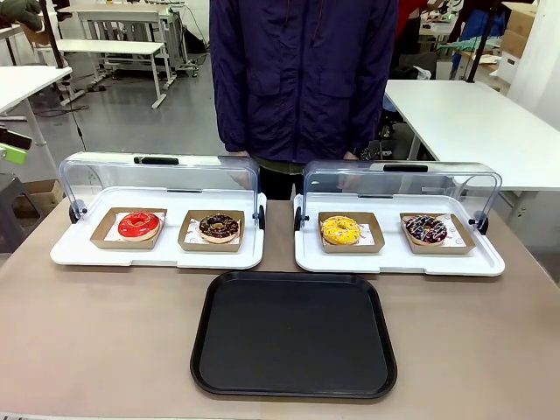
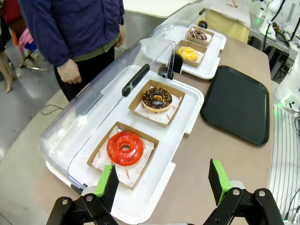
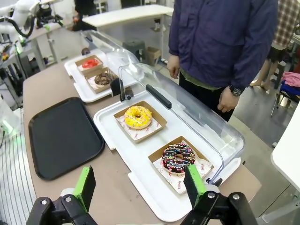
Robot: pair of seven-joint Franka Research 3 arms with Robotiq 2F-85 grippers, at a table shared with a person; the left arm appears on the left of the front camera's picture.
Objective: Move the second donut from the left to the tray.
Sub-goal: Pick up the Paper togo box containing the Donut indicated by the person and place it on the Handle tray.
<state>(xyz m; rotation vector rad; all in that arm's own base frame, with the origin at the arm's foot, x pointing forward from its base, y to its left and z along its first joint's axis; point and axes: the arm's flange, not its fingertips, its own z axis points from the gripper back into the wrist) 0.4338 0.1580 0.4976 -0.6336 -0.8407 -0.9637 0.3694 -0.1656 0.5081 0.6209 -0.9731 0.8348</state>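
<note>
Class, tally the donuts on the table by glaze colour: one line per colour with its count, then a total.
Red donut: 1
Yellow donut: 1
Dark donuts: 2 (tan-sprinkled donut, pink-sprinkled donut)
Total: 4

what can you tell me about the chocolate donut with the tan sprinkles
The chocolate donut is a ring with glossy dark glaze and sparse yellowish-tan sprinkles. It lies flat in a small brown cardboard square lined with printed paper, on the left white display tray, right of the red donut. The tray's clear lid is raised. Nothing else touches it.
</note>
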